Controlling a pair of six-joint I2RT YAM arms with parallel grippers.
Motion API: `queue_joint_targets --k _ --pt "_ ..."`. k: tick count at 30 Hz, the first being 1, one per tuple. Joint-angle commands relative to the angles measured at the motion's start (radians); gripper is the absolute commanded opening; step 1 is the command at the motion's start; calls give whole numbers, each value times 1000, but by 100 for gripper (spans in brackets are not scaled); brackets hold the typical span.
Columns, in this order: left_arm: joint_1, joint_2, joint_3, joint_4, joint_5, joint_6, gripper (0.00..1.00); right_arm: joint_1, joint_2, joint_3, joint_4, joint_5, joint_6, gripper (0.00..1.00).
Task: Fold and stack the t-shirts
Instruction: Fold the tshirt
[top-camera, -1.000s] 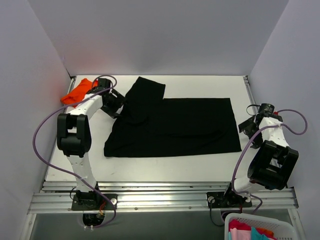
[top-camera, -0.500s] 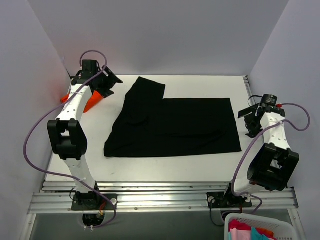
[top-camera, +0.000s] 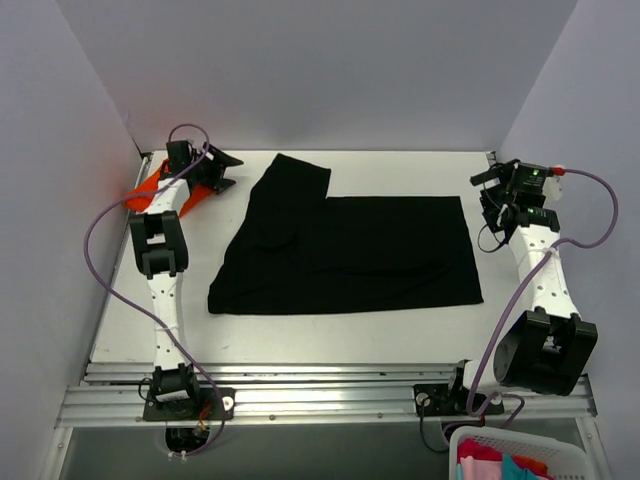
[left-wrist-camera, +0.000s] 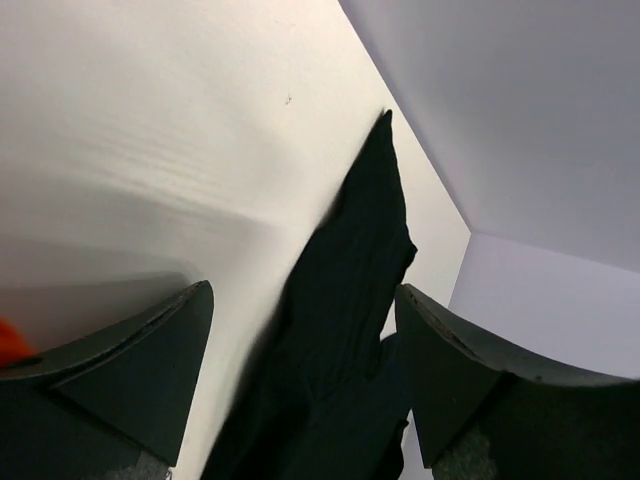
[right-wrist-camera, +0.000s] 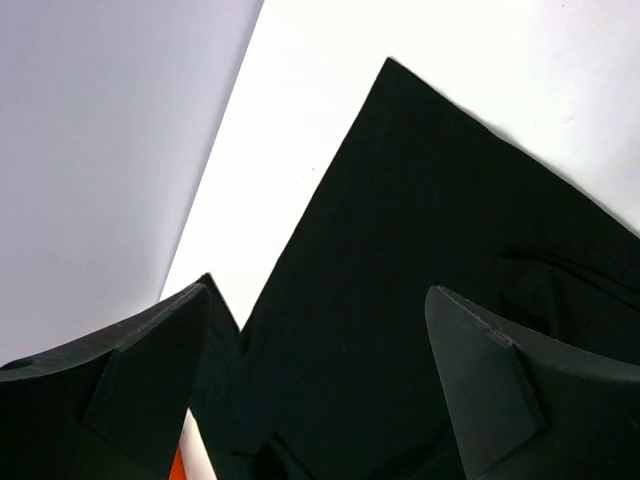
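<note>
The black t-shirt (top-camera: 350, 250) lies flat in the middle of the table, with one sleeve reaching toward the back. It also shows in the left wrist view (left-wrist-camera: 350, 270) and the right wrist view (right-wrist-camera: 420, 260). The orange t-shirt (top-camera: 148, 190) lies bunched in the back left corner, partly hidden by the left arm. My left gripper (top-camera: 224, 172) is open and empty beside the orange shirt, left of the black sleeve; its jaws (left-wrist-camera: 302, 290) stand wide apart. My right gripper (top-camera: 488, 198) is open and empty, just off the black shirt's back right corner, its jaws (right-wrist-camera: 315, 290) also wide apart.
White walls close in the table at the left, back and right. A metal rail (top-camera: 330, 395) runs along the near edge. A white basket (top-camera: 470, 437) of coloured clothes stands below the table at the front right.
My left gripper has left the black shirt's left side and moved to the back left corner by the orange shirt. My right gripper has moved toward the back, to the shirt's far right corner.
</note>
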Motion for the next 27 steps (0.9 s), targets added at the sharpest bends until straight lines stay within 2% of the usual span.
queue_joint_targets --k 1,3,7,8,11,18,27 --pt "-23 64 201 86 55 -5 82 37 15 34 31 48 5 85" --pt "-26 143 276 66 52 -14 82 63 43 48 5 61 8 85" --pt "-52 295 584 -46 1 12 83 112 73 68 -19 88 6 84" --pt "-58 335 611 -65 -26 14 83 120 83 71 -35 88 8 84" --pt "-81 343 573 -52 -53 30 84 140 92 73 -61 118 20 84" --pt "-190 400 587 -178 -97 113 83 150 93 56 -61 117 43 84" --pt "-201 389 602 -268 -177 187 77 150 145 68 -46 66 39 85"
